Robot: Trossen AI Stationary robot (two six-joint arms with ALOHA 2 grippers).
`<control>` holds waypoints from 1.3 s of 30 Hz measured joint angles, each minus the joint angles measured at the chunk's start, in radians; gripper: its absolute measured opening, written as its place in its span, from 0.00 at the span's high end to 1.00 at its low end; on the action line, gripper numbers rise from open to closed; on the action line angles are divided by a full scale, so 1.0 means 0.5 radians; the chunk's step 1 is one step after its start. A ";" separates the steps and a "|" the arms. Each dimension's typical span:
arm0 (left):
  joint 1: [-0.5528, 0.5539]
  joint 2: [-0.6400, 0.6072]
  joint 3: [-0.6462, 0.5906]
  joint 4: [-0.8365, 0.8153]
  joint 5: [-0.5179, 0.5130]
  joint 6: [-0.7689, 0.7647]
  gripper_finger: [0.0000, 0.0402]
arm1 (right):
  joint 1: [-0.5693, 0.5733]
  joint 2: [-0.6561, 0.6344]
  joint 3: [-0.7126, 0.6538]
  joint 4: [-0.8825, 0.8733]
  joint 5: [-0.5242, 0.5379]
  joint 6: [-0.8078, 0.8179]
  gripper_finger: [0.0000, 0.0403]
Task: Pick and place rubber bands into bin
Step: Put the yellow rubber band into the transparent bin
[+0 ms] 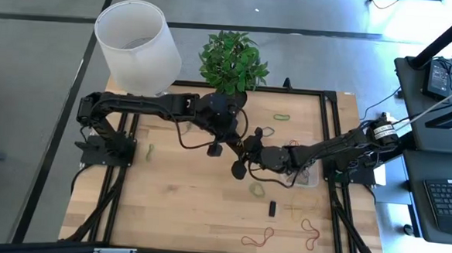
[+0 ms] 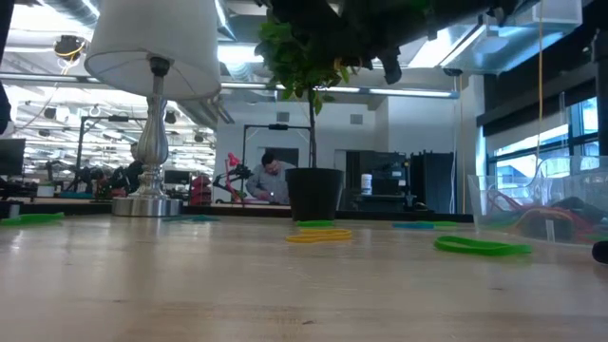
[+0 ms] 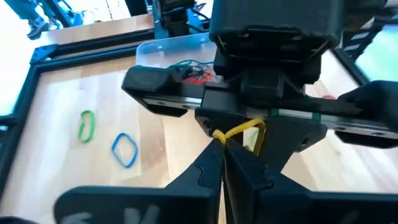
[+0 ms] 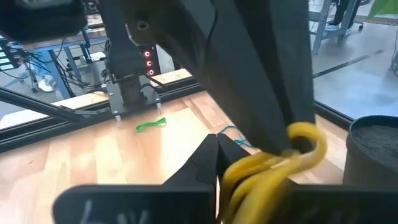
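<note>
A yellow rubber band (image 3: 239,129) hangs in the air above the middle of the table, between my two grippers, which meet tip to tip. My left gripper (image 1: 235,137) comes from the left and is shut on it. My right gripper (image 1: 258,156) comes from the right and is also shut on it. The clear bin (image 1: 307,178) rests flat on the table under my right arm, with red and green bands inside (image 3: 194,71). Other rubber bands lie loose on the wood: green (image 1: 257,189), green (image 1: 281,116), red (image 1: 257,237). My left gripper pinches one end of the yellow band (image 3: 219,134) between its two fingertips, slanting down from the table's left. The band is clear of the table. My right gripper pinches the band's other end (image 4: 258,167) between its two fingers, coming nearly level from the table's right. A loop of the band (image 4: 308,142) sticks out past the left fingers.
A white lamp (image 1: 137,40) and a potted plant (image 1: 232,61) stand at the table's far edge. A small black block (image 1: 272,209) lies near the front. More bands lie at the left (image 1: 150,151) and front right (image 1: 311,233). A person sits far behind the table (image 2: 271,179).
</note>
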 joint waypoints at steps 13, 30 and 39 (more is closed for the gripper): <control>0.116 -0.068 0.002 -0.299 -0.017 0.022 0.70 | -0.041 -0.281 -0.001 -0.602 0.186 0.243 1.00; 0.157 -0.079 0.000 -0.680 -0.015 0.000 0.71 | -0.159 -0.696 -0.002 -2.776 -0.265 2.129 1.00; 0.156 -0.079 0.000 -0.677 -0.015 0.072 0.71 | -0.134 -0.681 -0.002 -2.757 -0.288 2.135 1.00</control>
